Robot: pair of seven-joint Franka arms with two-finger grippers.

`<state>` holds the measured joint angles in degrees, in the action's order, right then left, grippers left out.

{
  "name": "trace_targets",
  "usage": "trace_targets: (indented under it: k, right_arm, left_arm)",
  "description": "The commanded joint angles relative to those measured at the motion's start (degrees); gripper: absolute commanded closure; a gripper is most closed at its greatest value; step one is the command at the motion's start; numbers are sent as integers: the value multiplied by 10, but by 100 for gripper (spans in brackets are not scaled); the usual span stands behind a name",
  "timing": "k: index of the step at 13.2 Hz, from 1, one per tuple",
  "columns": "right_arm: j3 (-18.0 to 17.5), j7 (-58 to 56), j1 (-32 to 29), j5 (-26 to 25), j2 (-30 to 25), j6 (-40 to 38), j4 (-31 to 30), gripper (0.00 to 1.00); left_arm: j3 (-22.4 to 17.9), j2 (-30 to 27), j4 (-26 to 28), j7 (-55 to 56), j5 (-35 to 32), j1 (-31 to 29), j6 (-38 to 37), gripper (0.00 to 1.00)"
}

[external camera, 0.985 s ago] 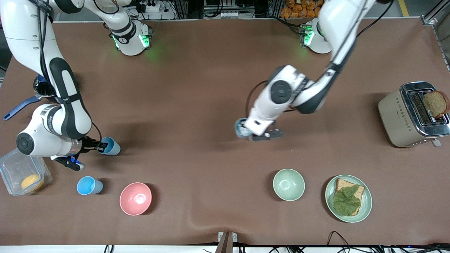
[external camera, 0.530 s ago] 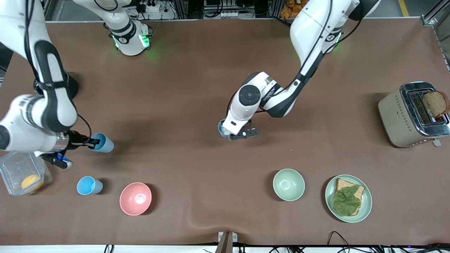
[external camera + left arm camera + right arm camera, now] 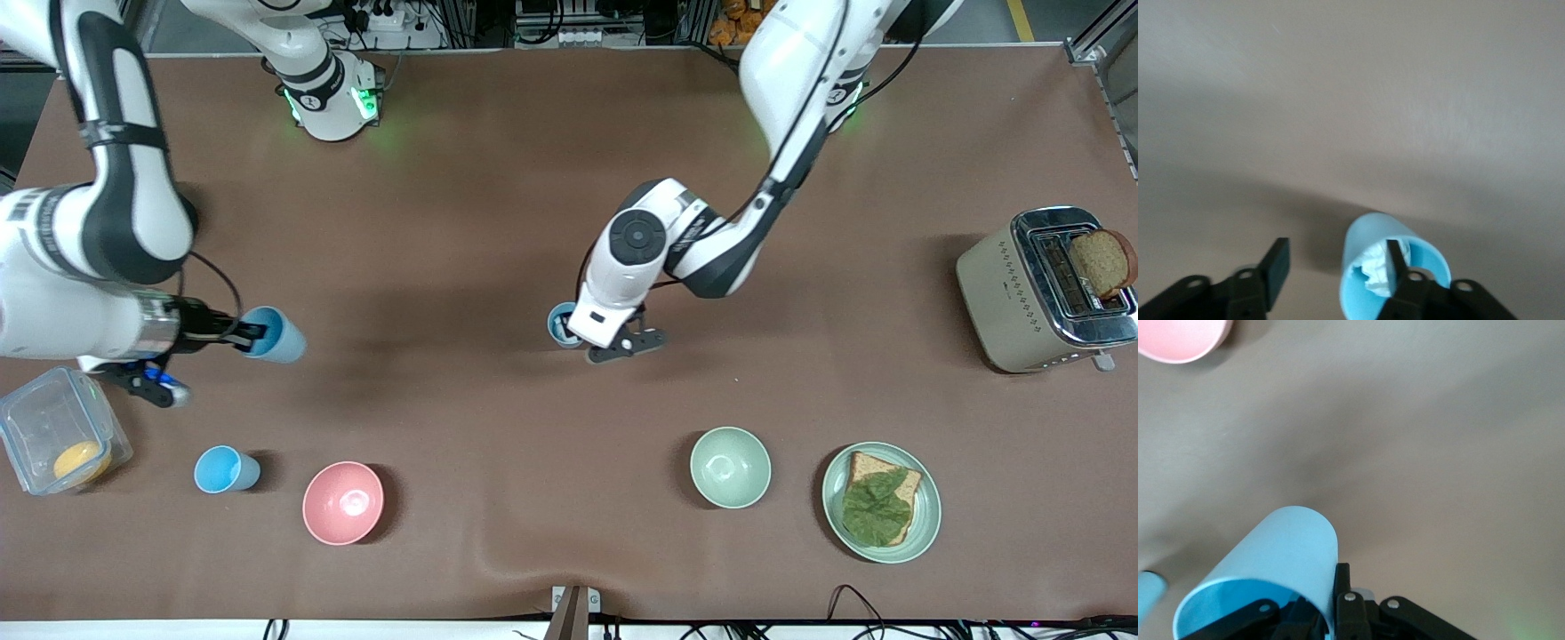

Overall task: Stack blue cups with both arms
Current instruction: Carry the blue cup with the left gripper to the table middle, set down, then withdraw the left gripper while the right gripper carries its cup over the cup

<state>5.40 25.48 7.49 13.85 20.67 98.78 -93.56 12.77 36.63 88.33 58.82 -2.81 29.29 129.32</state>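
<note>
Three blue cups are seen on or over the brown surface (image 3: 498, 222). One cup (image 3: 274, 334) is held up in the air, tipped on its side, by the right pincer (image 3: 247, 336), whose fingers are clamped together on its rim; in the right wrist view this cup (image 3: 1261, 583) fills the lower part of the picture, with its wall pinched between the fingers of the right pincer (image 3: 1331, 603). This held cup hangs over bare surface toward the right arm's end. A second cup (image 3: 224, 469) stands upright on the surface, just beside the pink bowl (image 3: 343, 502) and nearer to the front camera than the spot under the held one. The third cup (image 3: 560, 322), paler outside, stands near the middle of the surface under the left arm's wrist, and part of it is hidden in the front view. In the left wrist view this cup (image 3: 1368, 257) is seen upright with something white crumpled inside it; the fingers of the left pincer (image 3: 1335, 270) are spread apart, one finger (image 3: 1395, 263) reaching down inside the cup's mouth and the other (image 3: 1277, 263) standing outside, clear of the wall, so that the wall is straddled but not squeezed. Nearer to the front camera, toward the left arm's end, a pale green bowl (image 3: 730, 467) stands on the surface.
</note>
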Motion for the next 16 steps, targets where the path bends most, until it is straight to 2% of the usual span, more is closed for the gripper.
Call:
trace_targets:
  k: [1, 3, 5, 8, 10, 12, 16]
  right_arm:
    - [4, 114, 59, 48, 6, 15, 8, 100]
    - [4, 193, 107, 60, 10, 49, 8, 100]
    - [4, 275, 163, 61, 15, 89, 8, 100]
    - [4, 395, 255, 61, 35, 162, 8, 100]
    - [4, 432, 290, 64, 49, 199, 8, 100]
    - [4, 448, 328, 100, 72, 249, 8, 100]
    - [4, 479, 359, 101, 96, 260, 8, 100]
  left_arm:
    - [1, -109, 17, -1, 2, -44, -91, 0]
    - [0, -162, 18, -11, 1, -87, -130, 0]
    - [0, -197, 18, -71, 1, -156, -189, 0]
    - [-1, -233, 20, -256, 1, -260, -253, 0]
    - [5, -246, 21, -354, -31, -330, -280, 0]
    - [3, -268, 18, -412, -35, -354, -290, 0]
    - [5, -296, 17, -420, -38, -379, -320, 0]
